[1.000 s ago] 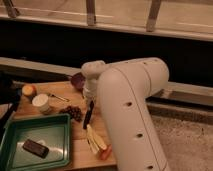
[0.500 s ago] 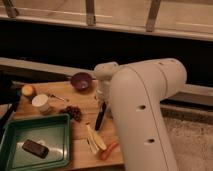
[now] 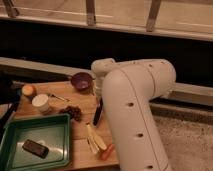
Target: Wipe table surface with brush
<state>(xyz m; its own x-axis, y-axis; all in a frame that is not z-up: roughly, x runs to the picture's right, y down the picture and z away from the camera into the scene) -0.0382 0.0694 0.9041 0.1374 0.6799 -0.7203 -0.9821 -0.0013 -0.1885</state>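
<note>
The light brown wooden table surface fills the lower left of the camera view. The slim black brush stands tilted on the tabletop, just right of the table's middle, between the purple bowl and the peeled banana. My gripper is at the brush's upper end, directly above it, largely hidden by the big white arm. The brush's lower end touches or nearly touches the wood.
A purple bowl, an orange fruit, a white cup, a thin metal utensil and dark berries lie on the table. A green tray holds a dark block. A peeled banana and a reddish piece lie near the front edge.
The arm has swung to the right. The brush shifted right across the tabletop from beside the berries, then stayed nearly still.
</note>
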